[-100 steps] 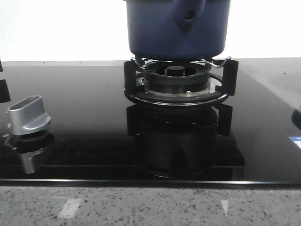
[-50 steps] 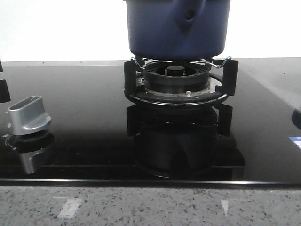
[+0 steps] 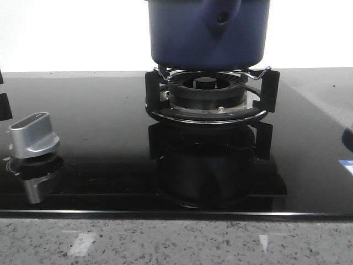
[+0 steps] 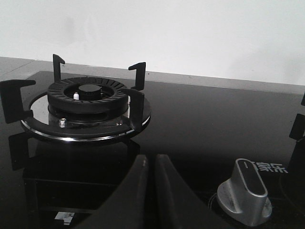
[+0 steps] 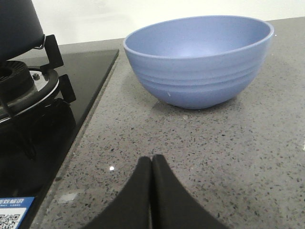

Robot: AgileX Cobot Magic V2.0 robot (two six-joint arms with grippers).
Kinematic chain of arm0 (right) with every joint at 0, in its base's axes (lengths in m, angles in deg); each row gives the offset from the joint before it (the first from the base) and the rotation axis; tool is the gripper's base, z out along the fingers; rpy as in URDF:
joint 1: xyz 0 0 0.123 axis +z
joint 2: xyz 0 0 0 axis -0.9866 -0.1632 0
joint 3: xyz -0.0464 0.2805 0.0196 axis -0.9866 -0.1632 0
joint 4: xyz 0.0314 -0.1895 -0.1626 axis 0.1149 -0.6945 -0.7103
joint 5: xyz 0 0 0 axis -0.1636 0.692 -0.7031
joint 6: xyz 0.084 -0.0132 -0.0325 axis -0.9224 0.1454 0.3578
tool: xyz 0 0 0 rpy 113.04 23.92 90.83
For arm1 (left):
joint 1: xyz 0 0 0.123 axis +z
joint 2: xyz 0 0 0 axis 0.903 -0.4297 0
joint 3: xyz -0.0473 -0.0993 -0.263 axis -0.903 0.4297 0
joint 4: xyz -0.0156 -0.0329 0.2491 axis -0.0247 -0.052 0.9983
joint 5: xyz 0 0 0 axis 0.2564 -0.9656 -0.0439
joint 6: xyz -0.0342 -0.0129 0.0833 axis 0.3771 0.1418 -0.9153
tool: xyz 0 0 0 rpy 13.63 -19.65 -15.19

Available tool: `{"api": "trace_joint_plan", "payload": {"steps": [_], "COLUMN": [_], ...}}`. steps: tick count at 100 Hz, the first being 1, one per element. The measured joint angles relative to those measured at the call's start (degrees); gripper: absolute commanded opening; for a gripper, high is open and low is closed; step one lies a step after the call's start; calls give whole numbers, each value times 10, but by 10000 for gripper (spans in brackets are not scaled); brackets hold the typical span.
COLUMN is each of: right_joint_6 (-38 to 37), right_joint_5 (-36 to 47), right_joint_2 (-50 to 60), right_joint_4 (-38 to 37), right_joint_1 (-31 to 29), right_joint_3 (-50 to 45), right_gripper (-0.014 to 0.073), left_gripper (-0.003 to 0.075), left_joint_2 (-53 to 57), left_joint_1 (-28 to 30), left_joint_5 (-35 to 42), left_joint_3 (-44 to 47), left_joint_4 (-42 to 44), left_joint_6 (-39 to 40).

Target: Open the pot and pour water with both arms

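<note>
The pot [image 3: 207,33], large and dark blue, sits on the burner stand [image 3: 207,96] at the back centre of the front view, its handle stub [image 3: 220,16] facing the camera. Its top is cut off by the frame edge. A slice of the pot [image 5: 16,24] also shows in the right wrist view. My left gripper [image 4: 151,160] is shut and empty, low over the black glass hob between a bare burner [image 4: 86,102] and a knob [image 4: 245,191]. My right gripper [image 5: 151,160] is shut and empty over the speckled counter. Neither gripper shows in the front view.
A light blue bowl [image 5: 200,62] stands on the counter [image 5: 228,157] beyond my right gripper, to the right of the hob. A silver knob [image 3: 34,135] sticks up from the hob [image 3: 99,165] at front left. The burner's black prongs [image 3: 272,88] rise around the pot's base.
</note>
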Motion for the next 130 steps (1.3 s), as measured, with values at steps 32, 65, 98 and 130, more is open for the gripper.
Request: {"api": "trace_joint_plan", "payload": {"steps": [32, 65, 98, 130], "right_joint_6": [0, 0, 0, 0], "right_joint_5": [28, 77, 85, 100], "right_joint_2": [0, 0, 0, 0], "right_joint_4": [0, 0, 13, 25], "right_joint_1": [0, 0, 0, 0], "right_joint_3": [0, 0, 0, 0], "right_gripper": [-74, -74, -74, -74], "left_gripper": [-20, -20, -20, -20], "left_joint_2": [0, 0, 0, 0], "left_joint_1": [0, 0, 0, 0], "left_joint_5": [3, 11, 11, 13], "left_joint_3": [0, 0, 0, 0], "left_joint_4": [0, 0, -10, -12], "left_joint_6": [0, 0, 0, 0]}}
